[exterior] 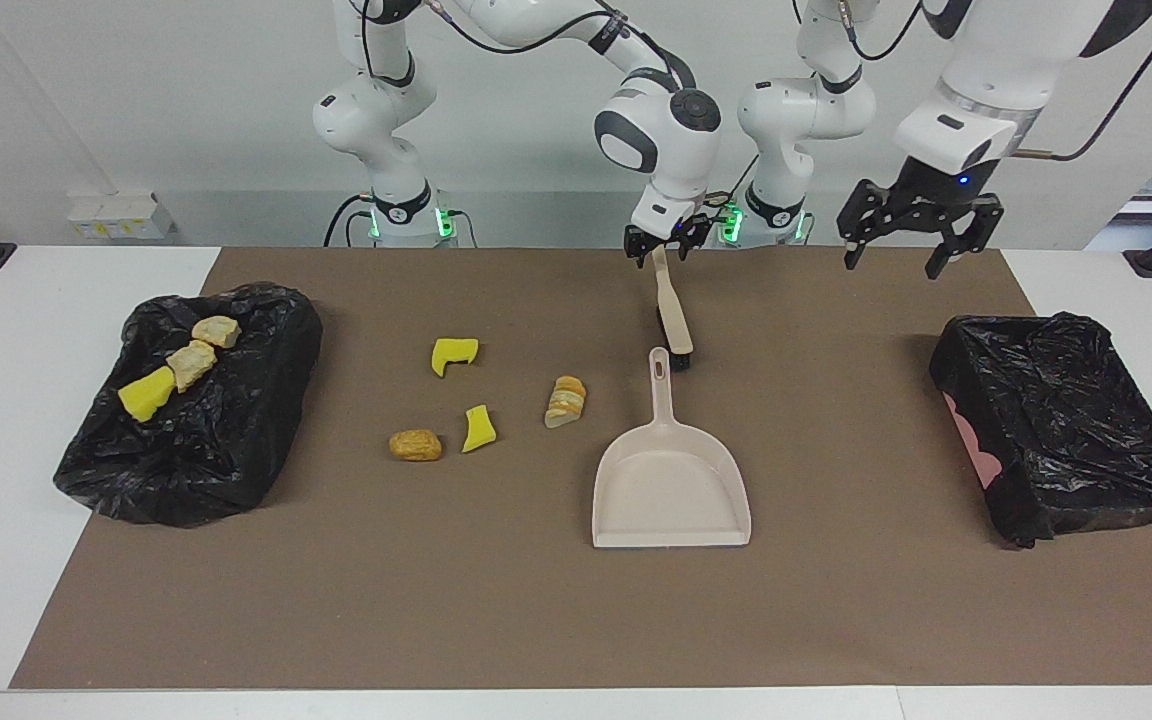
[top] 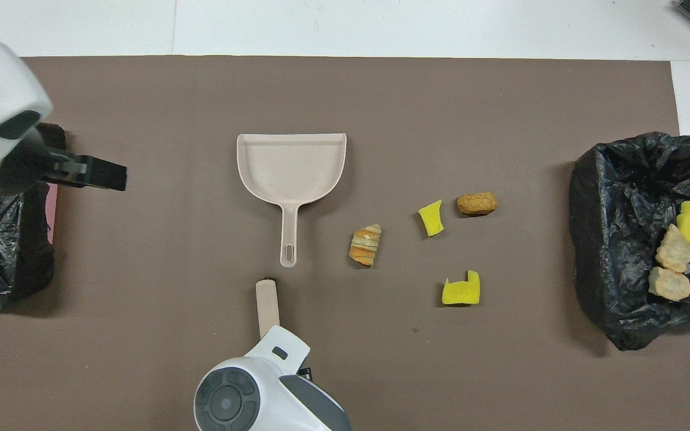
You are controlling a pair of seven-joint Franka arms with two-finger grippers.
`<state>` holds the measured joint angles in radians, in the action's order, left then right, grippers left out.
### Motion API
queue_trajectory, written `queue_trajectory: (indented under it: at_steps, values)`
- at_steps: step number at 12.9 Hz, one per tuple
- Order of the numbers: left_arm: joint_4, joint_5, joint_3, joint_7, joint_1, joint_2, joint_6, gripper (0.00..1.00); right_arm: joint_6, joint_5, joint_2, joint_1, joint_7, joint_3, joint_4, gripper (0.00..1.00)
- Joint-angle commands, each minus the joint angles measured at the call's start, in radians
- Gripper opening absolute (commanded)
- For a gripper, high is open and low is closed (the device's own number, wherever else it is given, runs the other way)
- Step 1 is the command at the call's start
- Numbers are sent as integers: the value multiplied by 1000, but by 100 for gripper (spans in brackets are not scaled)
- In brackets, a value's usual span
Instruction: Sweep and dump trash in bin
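Closing on the brush (exterior: 674,312) handle, the right gripper (exterior: 664,243) is still open near the dustpan (exterior: 669,480); left gripper (exterior: 911,222) hangs released.

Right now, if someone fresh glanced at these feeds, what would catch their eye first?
Probably the right gripper reaching, still open, for the brush's handle, near the robots just beside the dustpan handle. Next, the bright scraps: four loose on the mat, such as a yellow chunk, and three already in the black-lined bin at the right arm's end.
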<state>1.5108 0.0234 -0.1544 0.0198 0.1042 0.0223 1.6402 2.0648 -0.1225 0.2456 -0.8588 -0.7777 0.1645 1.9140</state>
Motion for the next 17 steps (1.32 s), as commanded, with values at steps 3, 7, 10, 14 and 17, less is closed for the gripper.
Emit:
queue_trajectory:
  at_steps: [3, 7, 10, 14, 17]
  values:
    - [210, 3, 12, 89, 164, 28, 272, 100, 81, -92, -28, 3, -3, 1, 65, 65]
    - [293, -11, 13, 155, 247, 112, 423, 100, 97, -94, -2, 1, 3, 1, 63, 58]
    - [350, -16, 13, 210, 284, 160, 521, 100, 98, -95, -2, 0, 0, 1, 63, 49]
    - [496, -16, 13, 210, 327, 159, 674, 100, 100, -95, 27, -11, -3, 0, 57, 32]
    - [526, -16, 13, 218, 331, 156, 687, 100, 78, -173, 34, 42, -28, 0, 40, 0]
